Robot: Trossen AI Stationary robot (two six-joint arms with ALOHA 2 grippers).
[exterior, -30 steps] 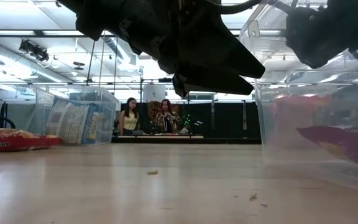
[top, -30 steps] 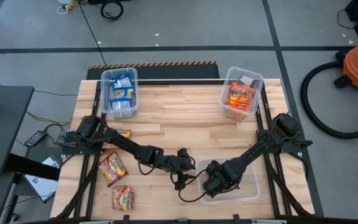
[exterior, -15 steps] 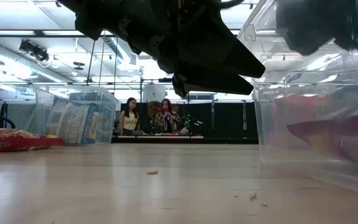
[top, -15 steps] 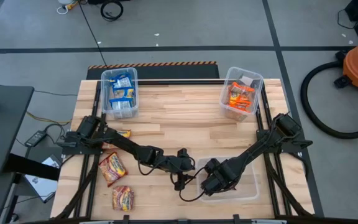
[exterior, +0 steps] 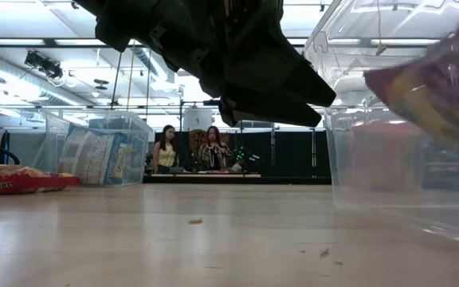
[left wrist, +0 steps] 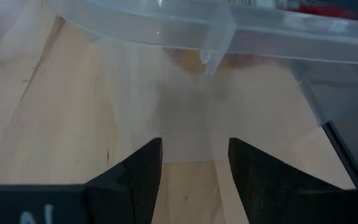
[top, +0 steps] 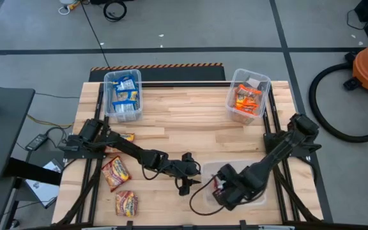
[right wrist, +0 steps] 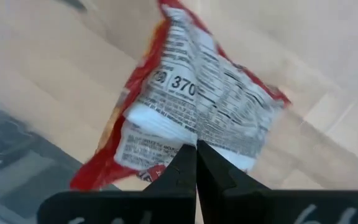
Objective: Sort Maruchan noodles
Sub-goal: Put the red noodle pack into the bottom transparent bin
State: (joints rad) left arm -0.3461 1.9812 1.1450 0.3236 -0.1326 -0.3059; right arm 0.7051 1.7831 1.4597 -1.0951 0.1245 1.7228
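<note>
High view: right gripper (top: 219,189) reached low over the near bin (top: 257,197) at the table's (top: 190,121) front right edge, fingers pinched together on a red packet (right wrist: 191,118) lifted clear of the bin floor, white back facing the wrist. Left gripper (top: 185,185) just beside that bin's outer wall, fingers spread, with open wood behind it. Blue packets (top: 125,96) in the far left bin (top: 109,80), orange packets (top: 248,98) in the far right bin (top: 265,84), three loose packets (top: 115,172) near the left edge.
</note>
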